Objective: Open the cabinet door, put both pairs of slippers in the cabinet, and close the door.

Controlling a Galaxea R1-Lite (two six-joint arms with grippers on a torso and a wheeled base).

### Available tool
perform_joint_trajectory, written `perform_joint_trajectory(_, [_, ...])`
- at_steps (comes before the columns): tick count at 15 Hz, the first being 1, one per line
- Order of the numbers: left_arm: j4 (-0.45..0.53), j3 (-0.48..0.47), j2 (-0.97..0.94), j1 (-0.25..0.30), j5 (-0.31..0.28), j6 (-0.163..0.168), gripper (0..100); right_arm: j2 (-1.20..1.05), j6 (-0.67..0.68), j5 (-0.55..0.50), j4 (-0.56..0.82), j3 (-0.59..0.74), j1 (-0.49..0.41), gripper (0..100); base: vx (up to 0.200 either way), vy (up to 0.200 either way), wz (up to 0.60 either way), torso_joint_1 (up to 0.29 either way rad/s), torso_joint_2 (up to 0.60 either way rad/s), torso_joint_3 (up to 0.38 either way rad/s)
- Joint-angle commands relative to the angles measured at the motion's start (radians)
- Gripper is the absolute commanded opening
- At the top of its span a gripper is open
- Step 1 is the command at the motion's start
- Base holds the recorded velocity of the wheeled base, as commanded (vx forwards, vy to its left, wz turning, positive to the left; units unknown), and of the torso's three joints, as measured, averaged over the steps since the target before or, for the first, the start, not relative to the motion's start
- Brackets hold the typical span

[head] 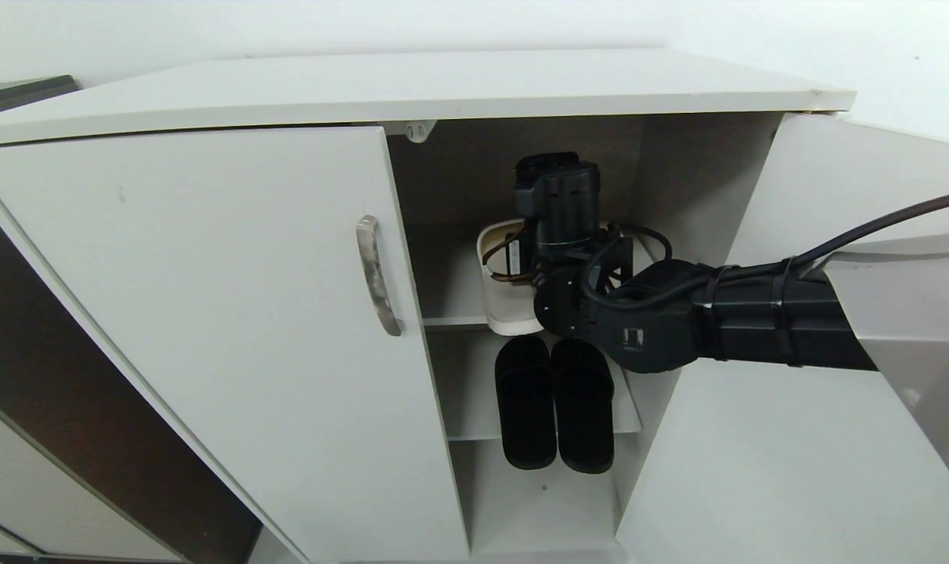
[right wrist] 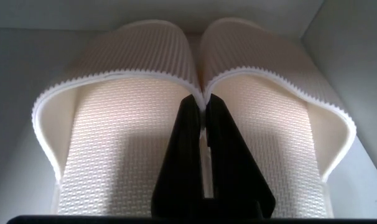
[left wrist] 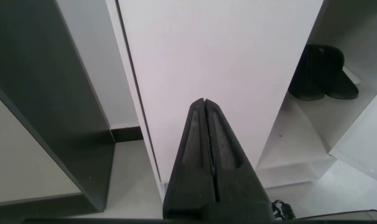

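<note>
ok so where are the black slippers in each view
head view: black slippers lower centre, on the lower shelf, overhanging its front edge.
left wrist view: upper right, past the closed door.
right wrist view: the right gripper pinches the white slippers, one shelf up.
shared landmark: the closed door, just left of them in the head view.

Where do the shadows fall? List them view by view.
Head view: the cabinet is dark inside above its top shelf, while the black slippers lower down are better lit. Right wrist view: shadow lies on the cream slippers beside the right gripper. Left wrist view: the closed door is evenly bright.
</note>
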Motion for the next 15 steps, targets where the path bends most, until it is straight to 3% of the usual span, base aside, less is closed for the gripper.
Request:
perform_joint_trajectory(1, [0.0, 0.0, 0.001, 0.0, 0.0, 0.0, 0, -0.006, 0.0, 0.0, 0.001, 0.012, 0.002, 100, 0.0, 0.0, 0.0, 0.0, 0.0, 0.0])
perform_joint_trajectory(6, [0.0, 0.0, 0.001, 0.0, 0.0, 0.0, 0, -0.142, -0.003, -0.008, -0.006, 0.158, 0.046, 100, 0.0, 0.0, 0.0, 0.0, 0.0, 0.0])
perform_joint_trajectory(10, [0.0, 0.0, 0.001, 0.0, 0.0, 0.0, 0, -0.382, 0.001, -0.003, -0.028, 0.418, 0.152, 100, 0.0, 0.0, 0.0, 0.0, 0.0, 0.0])
perform_joint_trajectory(11, [0.0, 0.0, 0.001, 0.0, 0.0, 0.0, 0, -0.457, 0.004, 0.003, -0.034, 0.538, 0.165, 100, 0.0, 0.0, 0.0, 0.0, 0.0, 0.0])
perform_joint_trajectory(12, [0.0, 0.0, 0.001, 0.0, 0.0, 0.0, 0, -0.486, 0.012, 0.005, -0.068, 0.609, 0.171, 0, 0.0, 0.0, 0.0, 0.0, 0.0, 0.0])
perform_joint_trajectory(13, [0.0, 0.0, 0.001, 0.0, 0.0, 0.0, 0, -0.512, 0.018, 0.006, -0.143, 0.696, 0.171, 0, 0.0, 0.0, 0.0, 0.0, 0.0, 0.0])
perform_joint_trajectory(15, [0.0, 0.0, 0.001, 0.0, 0.002, -0.001, 0, -0.51, -0.026, 0.061, -0.264, 0.751, 0.171, 0, 0.0, 0.0, 0.0, 0.0, 0.0, 0.0])
